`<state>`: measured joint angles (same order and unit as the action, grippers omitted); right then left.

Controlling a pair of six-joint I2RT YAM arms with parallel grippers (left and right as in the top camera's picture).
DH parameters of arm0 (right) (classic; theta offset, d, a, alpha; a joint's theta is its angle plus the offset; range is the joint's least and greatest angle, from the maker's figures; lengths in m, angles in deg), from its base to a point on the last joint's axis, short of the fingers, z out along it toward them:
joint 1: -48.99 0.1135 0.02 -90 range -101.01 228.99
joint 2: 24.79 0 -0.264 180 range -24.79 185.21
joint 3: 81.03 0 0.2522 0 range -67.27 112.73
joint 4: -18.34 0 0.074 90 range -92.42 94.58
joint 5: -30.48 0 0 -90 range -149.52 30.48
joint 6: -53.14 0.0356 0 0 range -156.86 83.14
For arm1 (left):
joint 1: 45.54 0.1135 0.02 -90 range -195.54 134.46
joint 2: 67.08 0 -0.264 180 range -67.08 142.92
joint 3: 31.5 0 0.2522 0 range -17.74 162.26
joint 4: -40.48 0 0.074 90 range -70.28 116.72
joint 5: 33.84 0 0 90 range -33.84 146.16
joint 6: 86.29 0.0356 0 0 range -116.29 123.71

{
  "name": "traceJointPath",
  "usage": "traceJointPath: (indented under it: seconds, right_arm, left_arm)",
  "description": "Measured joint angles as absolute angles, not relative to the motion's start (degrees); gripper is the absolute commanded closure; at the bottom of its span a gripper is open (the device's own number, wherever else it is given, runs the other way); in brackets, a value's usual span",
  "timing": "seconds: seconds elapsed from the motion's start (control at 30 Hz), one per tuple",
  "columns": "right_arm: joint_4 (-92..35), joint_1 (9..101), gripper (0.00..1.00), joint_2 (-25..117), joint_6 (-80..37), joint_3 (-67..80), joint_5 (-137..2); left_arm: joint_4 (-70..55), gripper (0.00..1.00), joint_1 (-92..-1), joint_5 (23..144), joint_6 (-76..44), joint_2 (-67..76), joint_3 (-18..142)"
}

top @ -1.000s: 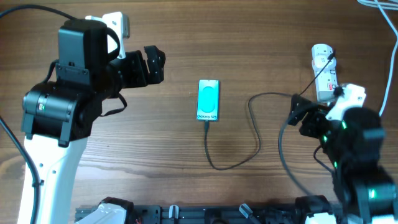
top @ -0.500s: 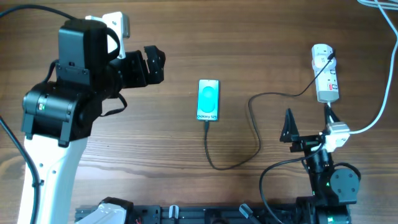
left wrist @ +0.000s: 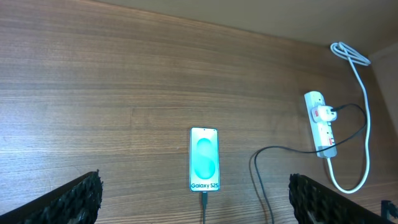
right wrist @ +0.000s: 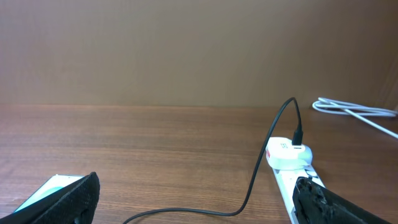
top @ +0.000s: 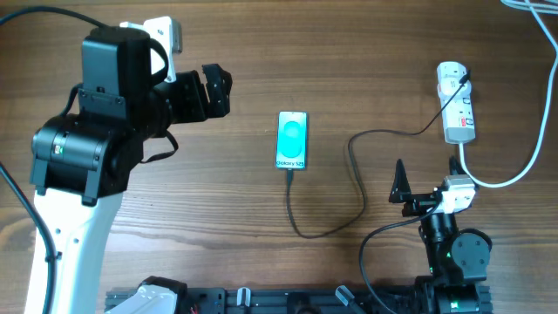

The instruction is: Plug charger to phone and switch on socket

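Small flat smartphone (top: 292, 139) with a bright cyan-green screen, face up near the middle of the brown wooden table (top: 218, 201), "Galaxy S25" legible along its lower edge in the left wrist view. Thin black charger cable (top: 360, 187) meeting that lower edge, looping toward the robot, then running back out to the white elongated power strip (top: 456, 103) at the right. Connector tip too small to tell whether fully seated. On the strip, small red markings visible; switch position impossible to make out. Thick white cord (top: 523, 170) curving from the strip's near end off toward the table's far right corner, cut off there.

In the right wrist view, only a cyan corner of the smartphone showing behind one finger (right wrist: 68, 199), the strip cut off by the frame's bottom edge, the cable entering a white block (right wrist: 289, 154) on it.

Left gripper (top: 218, 89) well left of the smartphone, spread wide, holding nothing. Right gripper (right wrist: 196, 186) near the strip, likewise spread wide and empty.
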<state>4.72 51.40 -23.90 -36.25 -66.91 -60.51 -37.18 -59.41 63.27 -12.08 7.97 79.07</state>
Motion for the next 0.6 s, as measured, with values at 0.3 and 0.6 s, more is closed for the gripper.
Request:
traceJointPath:
  seconds: [0.3,0.6]
  right_arm:
    - [4.6,51.4,0.0,-23.9,-39.3,-66.9,-60.5]
    - [4.6,51.4,0.0,-23.9,-40.2,-66.9,-60.5]
  left_arm:
    - [-37.2,0.0,-59.4,63.3,-12.1,8.0,79.1]
    - [-37.2,0.0,-59.4,63.3,-12.1,8.0,79.1]
